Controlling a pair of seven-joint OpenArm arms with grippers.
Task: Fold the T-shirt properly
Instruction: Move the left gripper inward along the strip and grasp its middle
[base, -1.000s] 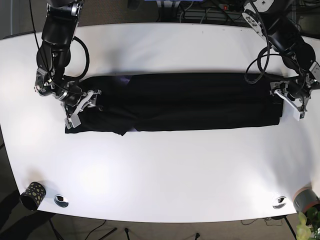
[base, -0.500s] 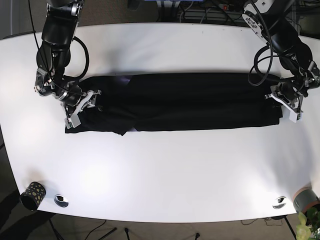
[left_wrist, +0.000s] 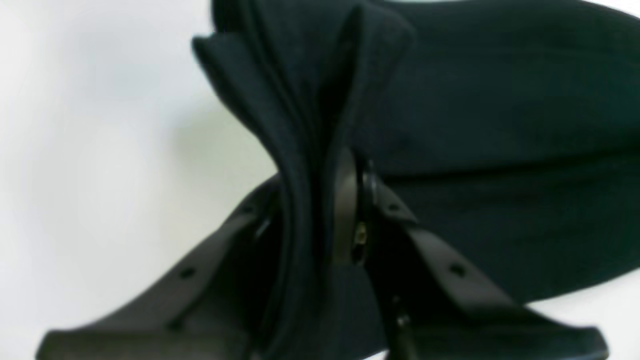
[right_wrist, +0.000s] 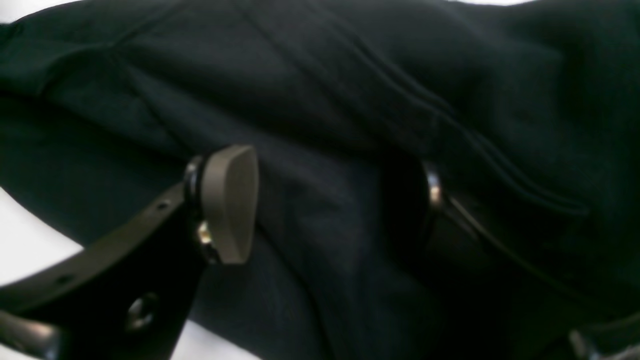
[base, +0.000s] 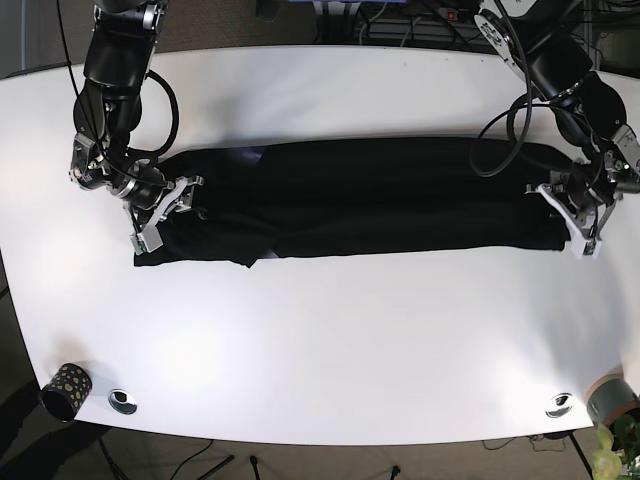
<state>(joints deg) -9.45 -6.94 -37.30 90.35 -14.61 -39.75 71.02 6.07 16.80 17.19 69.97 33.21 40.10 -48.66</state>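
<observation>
— Where's the T-shirt (base: 360, 198) now?

— Lying across the middle of the white table (base: 330, 340) as a long dark band, folded lengthwise. A second ago its far end lay flat; now my left gripper (left_wrist: 320, 200) has that end bunched up, the layers standing in a ridge between my jaws, which are pressed tight on the cloth.

— And the other end?

— My right gripper (right_wrist: 325, 200) sits over the sleeve end just as it did before. Its jaws are spread, one pad (right_wrist: 230, 202) resting on the fabric, nothing pinched.

— So what does the change mean?

— I judge the left end is secured for carrying across toward the other end. My right side has yet to close, so lifting now would drag the band unevenly. The layers in my left pinch look stacked, though I cannot tell whether I caught all of them.
</observation>
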